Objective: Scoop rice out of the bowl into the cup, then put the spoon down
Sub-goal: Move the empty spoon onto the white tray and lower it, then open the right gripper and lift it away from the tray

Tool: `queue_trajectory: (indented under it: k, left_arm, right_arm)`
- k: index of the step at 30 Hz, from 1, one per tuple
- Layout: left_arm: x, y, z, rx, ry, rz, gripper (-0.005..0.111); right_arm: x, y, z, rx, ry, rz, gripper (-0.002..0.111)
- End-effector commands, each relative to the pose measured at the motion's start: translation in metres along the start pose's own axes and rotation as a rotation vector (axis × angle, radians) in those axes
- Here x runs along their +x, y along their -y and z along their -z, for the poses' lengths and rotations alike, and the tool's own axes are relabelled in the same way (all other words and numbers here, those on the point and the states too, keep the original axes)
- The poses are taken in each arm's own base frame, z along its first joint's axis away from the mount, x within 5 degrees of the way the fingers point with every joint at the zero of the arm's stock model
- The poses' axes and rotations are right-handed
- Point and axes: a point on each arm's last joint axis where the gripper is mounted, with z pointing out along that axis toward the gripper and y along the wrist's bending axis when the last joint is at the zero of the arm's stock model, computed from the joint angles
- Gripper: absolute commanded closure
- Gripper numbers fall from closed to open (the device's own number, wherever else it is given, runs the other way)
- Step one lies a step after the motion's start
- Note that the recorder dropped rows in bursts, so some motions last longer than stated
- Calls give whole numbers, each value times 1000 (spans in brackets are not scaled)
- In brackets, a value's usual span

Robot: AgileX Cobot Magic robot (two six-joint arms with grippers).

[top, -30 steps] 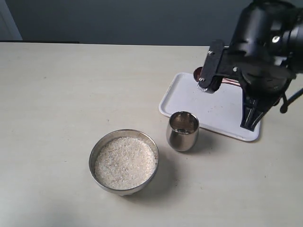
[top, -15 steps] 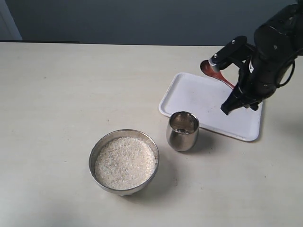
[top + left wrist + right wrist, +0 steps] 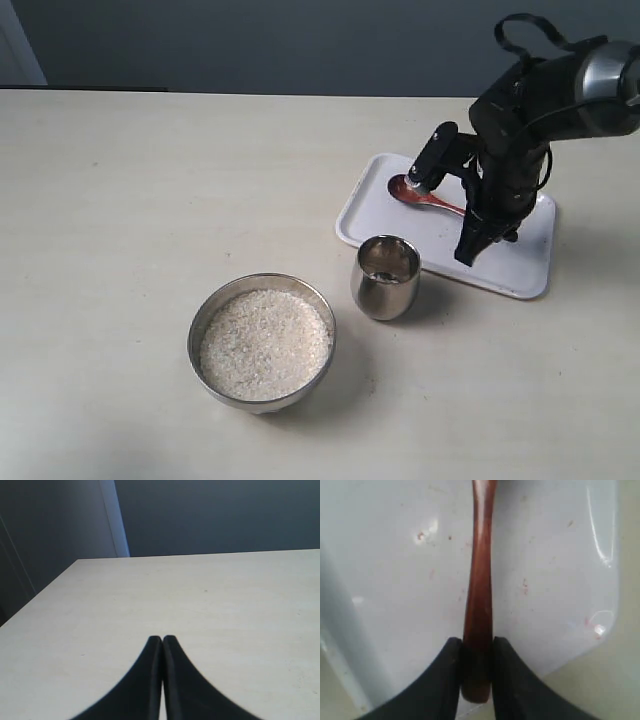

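The steel bowl (image 3: 194,330) sits near the table's front, filled with white rice (image 3: 264,343). Right of it stands the shiny steel cup (image 3: 386,277). My right gripper (image 3: 470,215) is shut on the handle of the reddish-brown wooden spoon (image 3: 420,194), whose small oval bowl lies low over the white tray (image 3: 520,270). In the right wrist view the spoon's handle (image 3: 479,590) runs away from my gripper (image 3: 476,647), pinched between both fingers above the tray (image 3: 395,580). My left gripper (image 3: 162,640) is shut on nothing, over bare table, and does not show in the exterior view.
The white tray lies at the right, just behind the cup. The beige table (image 3: 150,180) stretches to the left and back, ending at a dark wall. The tray's near corner and the table beyond it (image 3: 620,680) show in the right wrist view.
My right arm has dropped toward the tray and pulled back, carrying the spoon down from above the tray's far edge so that its bowl now lies low over the tray.
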Motion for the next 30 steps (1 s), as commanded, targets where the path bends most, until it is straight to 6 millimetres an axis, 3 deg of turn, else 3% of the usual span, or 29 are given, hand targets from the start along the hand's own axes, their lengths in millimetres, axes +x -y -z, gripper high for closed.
queue_trajectory:
  k: [1, 6, 13, 18, 21, 24, 27, 29, 30]
  left_arm:
    - [-2, 0, 1, 1, 16, 1, 106]
    - [-2, 0, 1, 0, 16, 4, 106]
    - [-2, 0, 1, 0, 16, 4, 106]
    - [-2, 0, 1, 0, 16, 4, 106]
    - [-2, 0, 1, 0, 16, 4, 106]
    - [-2, 0, 1, 0, 16, 4, 106]
    - [-2, 0, 1, 0, 16, 4, 106]
    - [-2, 0, 1, 0, 16, 4, 106]
    - [-2, 0, 1, 0, 16, 4, 106]
  right_arm:
    - [1, 2, -15, 27, -52, 75, 109]
    - [1, -1, -22, 16, -67, 82, 107]
    - [3, -1, -24, 17, -85, 69, 71]
    - [13, 12, -13, 142, -187, -28, 68]
    - [16, 24, 13, 214, -138, -76, 69]
    - [21, 35, 58, 253, -6, -214, 70]
    - [33, 40, 113, 251, 169, -399, 88]
    - [48, 41, 158, 241, 320, -502, 109]
    - [54, 40, 176, 228, 386, -544, 108]
